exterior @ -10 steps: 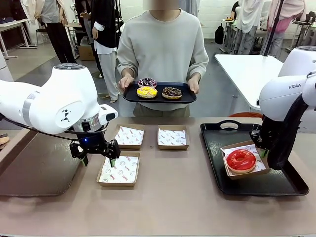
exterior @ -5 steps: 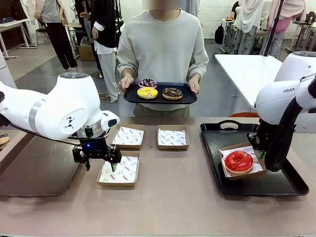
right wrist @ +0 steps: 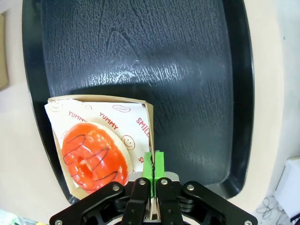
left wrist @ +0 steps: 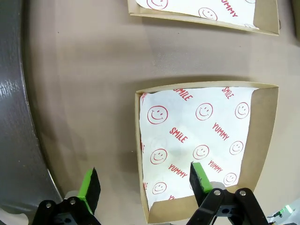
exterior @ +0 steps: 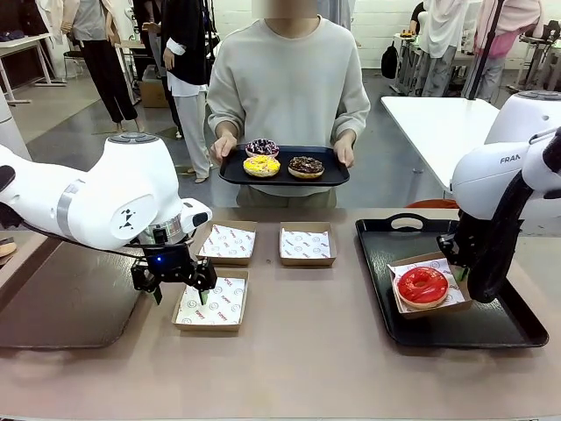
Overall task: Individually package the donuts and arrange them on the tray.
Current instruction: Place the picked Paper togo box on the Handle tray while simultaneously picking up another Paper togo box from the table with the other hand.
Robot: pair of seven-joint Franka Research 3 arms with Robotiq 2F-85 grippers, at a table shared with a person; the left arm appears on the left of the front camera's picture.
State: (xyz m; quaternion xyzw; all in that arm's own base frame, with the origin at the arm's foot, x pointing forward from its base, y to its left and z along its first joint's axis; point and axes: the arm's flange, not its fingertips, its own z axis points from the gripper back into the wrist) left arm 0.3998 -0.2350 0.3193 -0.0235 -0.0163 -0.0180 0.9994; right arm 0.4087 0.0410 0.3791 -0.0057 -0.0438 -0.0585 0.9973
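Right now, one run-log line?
left gripper open over empty box | right gripper shut on donut box holding red donut | person holds three-donut tray

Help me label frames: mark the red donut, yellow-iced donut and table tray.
red donut (exterior: pixel 436 289), front view, icing right of hole.
yellow-iced donut (exterior: pixel 252 165), front view, icing left of hole.
table tray (exterior: pixel 399 246), front view, bare floor.

My left arm (exterior: pixel 83 202) reaches in from the left with its wrist bent down. The left gripper (exterior: pixel 180 295) points at the table, jaws spread wide, holding nothing. My right arm (exterior: pixel 504 171) hangs at the right, its right gripper (right wrist: pixel 153 161) pinched tight on a box (right wrist: pixel 98 101) wall.
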